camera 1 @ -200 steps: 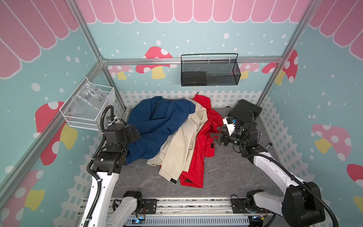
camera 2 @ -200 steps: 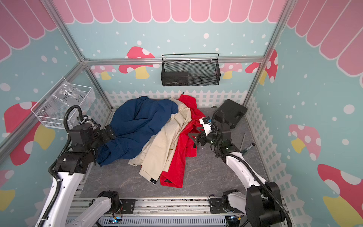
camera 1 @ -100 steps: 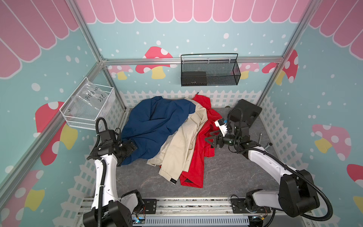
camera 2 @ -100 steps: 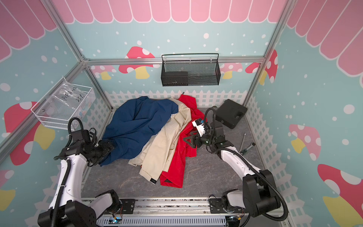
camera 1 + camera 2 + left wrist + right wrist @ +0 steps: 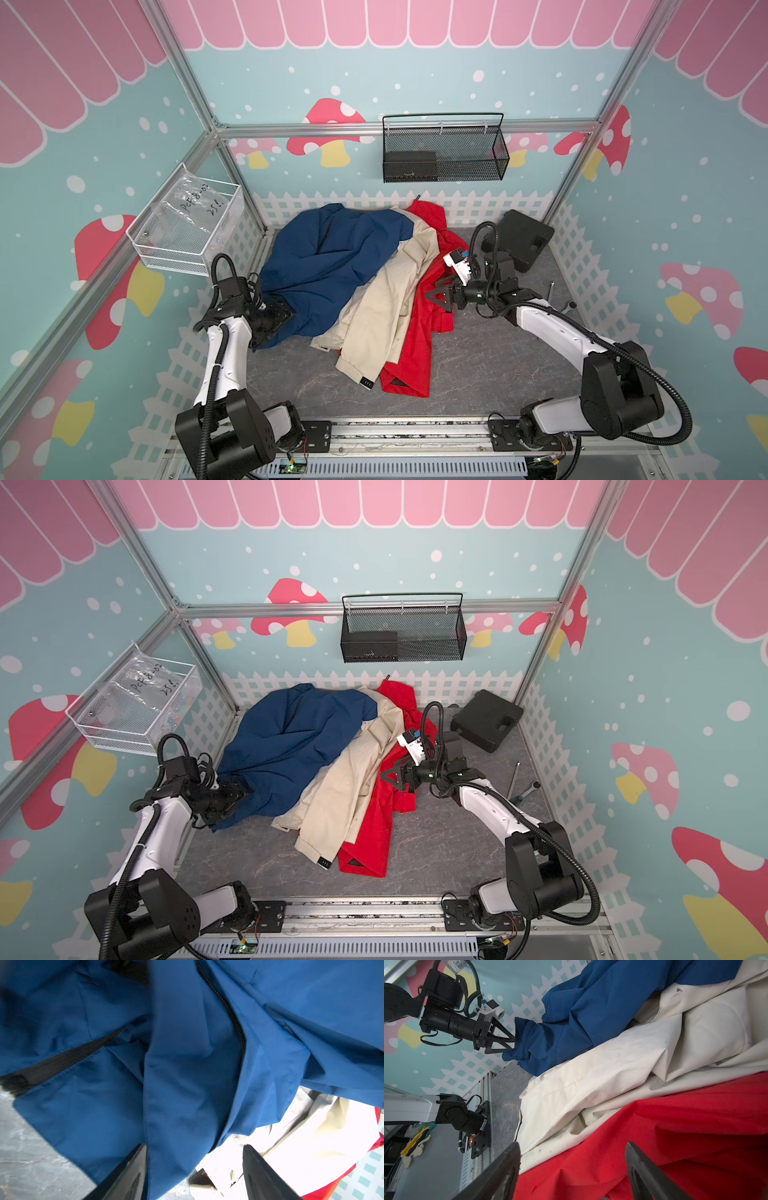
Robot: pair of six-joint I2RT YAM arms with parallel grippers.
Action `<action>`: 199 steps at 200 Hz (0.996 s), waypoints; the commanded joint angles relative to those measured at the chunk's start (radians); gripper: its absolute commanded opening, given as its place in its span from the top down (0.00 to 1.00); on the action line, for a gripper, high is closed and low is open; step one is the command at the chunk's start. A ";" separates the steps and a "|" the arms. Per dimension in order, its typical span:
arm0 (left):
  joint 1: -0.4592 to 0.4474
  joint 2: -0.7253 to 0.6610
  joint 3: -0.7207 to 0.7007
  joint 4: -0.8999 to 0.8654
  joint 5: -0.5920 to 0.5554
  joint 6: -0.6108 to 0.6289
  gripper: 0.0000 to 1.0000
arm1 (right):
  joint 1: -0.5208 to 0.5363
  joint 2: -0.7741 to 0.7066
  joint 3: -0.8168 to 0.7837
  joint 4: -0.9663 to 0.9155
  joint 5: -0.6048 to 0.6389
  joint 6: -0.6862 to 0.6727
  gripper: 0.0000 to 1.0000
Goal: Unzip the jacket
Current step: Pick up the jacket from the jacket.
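Three jackets lie overlapped on the grey floor: a blue jacket [image 5: 328, 266], a beige jacket [image 5: 386, 307] and a red jacket [image 5: 415, 345]. The blue one's black zipper [image 5: 228, 1009] shows in the left wrist view. My left gripper [image 5: 286, 311] [image 5: 194, 1147] is at the blue jacket's near-left hem. Its jaws stand apart with a fold of blue cloth between them, lying against one finger [image 5: 133, 1167]. My right gripper [image 5: 434, 297] [image 5: 572, 1144] is open just over the red jacket's right edge and grips nothing.
A black case [image 5: 521, 245] lies at the back right corner. A metal tool [image 5: 525, 789] lies by the right fence. A black wire basket [image 5: 444, 149] hangs on the back wall and a white wire basket [image 5: 187, 226] on the left wall.
My left arm dropped low and pushed its gripper into the blue jacket's hem, jaws narrowing. My right gripper moved down and left above the red jacket.
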 commanded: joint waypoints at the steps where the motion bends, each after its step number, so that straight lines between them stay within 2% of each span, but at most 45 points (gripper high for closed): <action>1: 0.006 0.007 -0.016 0.024 0.014 -0.004 0.27 | 0.005 0.007 0.039 -0.036 0.004 -0.037 0.19; 28: 0.008 0.023 -0.006 -0.053 -0.094 -0.048 0.28 | 0.005 0.018 0.054 -0.039 0.012 -0.042 0.19; 48: 0.006 0.027 -0.018 -0.064 -0.079 -0.052 0.27 | 0.005 0.034 0.059 -0.038 0.015 -0.045 0.20; 65: 0.005 0.022 -0.030 -0.062 -0.080 -0.057 0.31 | 0.005 0.043 0.060 -0.040 0.015 -0.051 0.20; 89: 0.005 0.021 -0.021 -0.061 -0.036 -0.043 0.46 | 0.005 0.048 0.060 -0.044 0.018 -0.057 0.20; 118: 0.006 0.020 -0.001 -0.053 0.044 -0.022 0.74 | 0.006 0.055 0.061 -0.043 0.020 -0.058 0.21; 137: 0.006 -0.008 0.037 -0.030 0.154 -0.012 1.00 | 0.005 0.053 0.062 -0.034 0.027 -0.069 0.22; 166: 0.003 -0.120 0.167 0.073 0.253 -0.116 1.00 | 0.005 0.015 0.047 0.050 0.030 -0.101 0.22; 199: -0.020 -0.161 0.334 0.404 0.341 -0.418 1.00 | 0.042 -0.038 0.042 0.203 0.101 -0.212 0.25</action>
